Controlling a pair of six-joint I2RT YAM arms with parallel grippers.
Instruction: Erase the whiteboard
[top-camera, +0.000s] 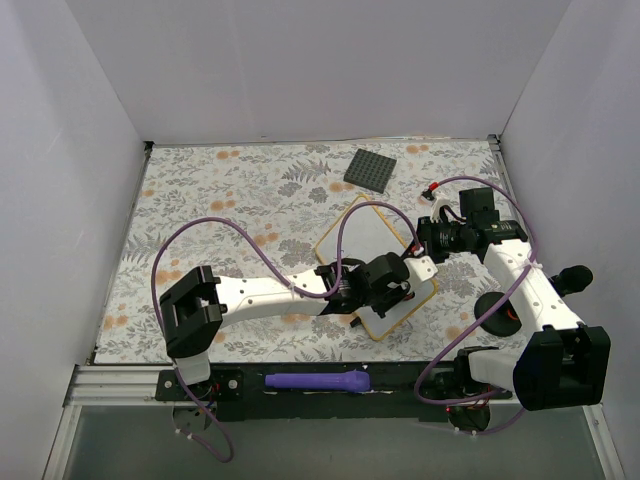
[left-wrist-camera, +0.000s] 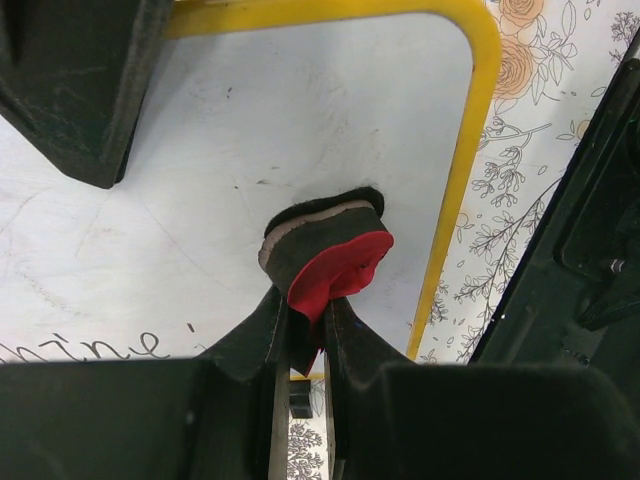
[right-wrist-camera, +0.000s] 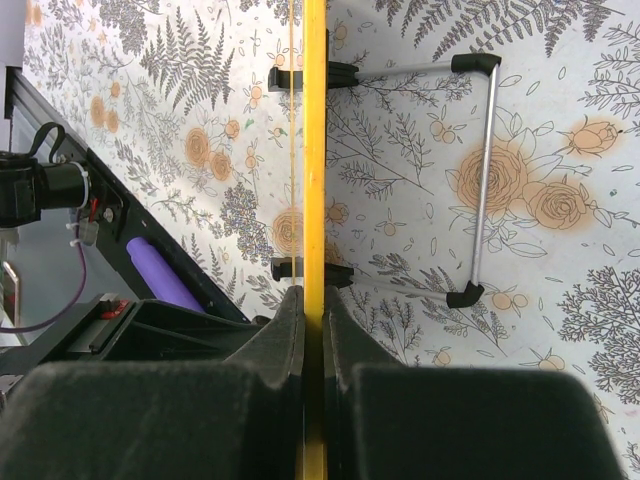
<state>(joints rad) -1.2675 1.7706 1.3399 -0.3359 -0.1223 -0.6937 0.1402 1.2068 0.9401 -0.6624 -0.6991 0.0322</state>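
Observation:
The whiteboard (top-camera: 365, 238), white with a yellow frame, sits tilted on the floral mat in the middle of the table. My left gripper (top-camera: 398, 278) is over its near right part, shut on a small red and black eraser pad (left-wrist-camera: 327, 256) that presses on the white surface (left-wrist-camera: 300, 110). Black handwriting (left-wrist-camera: 95, 349) shows at the lower left of the left wrist view. My right gripper (top-camera: 428, 247) is shut on the board's yellow frame edge (right-wrist-camera: 314, 150), fingers on either side (right-wrist-camera: 313, 300). The board's wire stand (right-wrist-camera: 482, 170) with black feet shows behind it.
A dark grey studded square plate (top-camera: 369, 169) lies at the back of the mat. A purple marker (top-camera: 315, 380) lies on the black rail at the near edge and also shows in the right wrist view (right-wrist-camera: 160, 276). White walls enclose the table on three sides.

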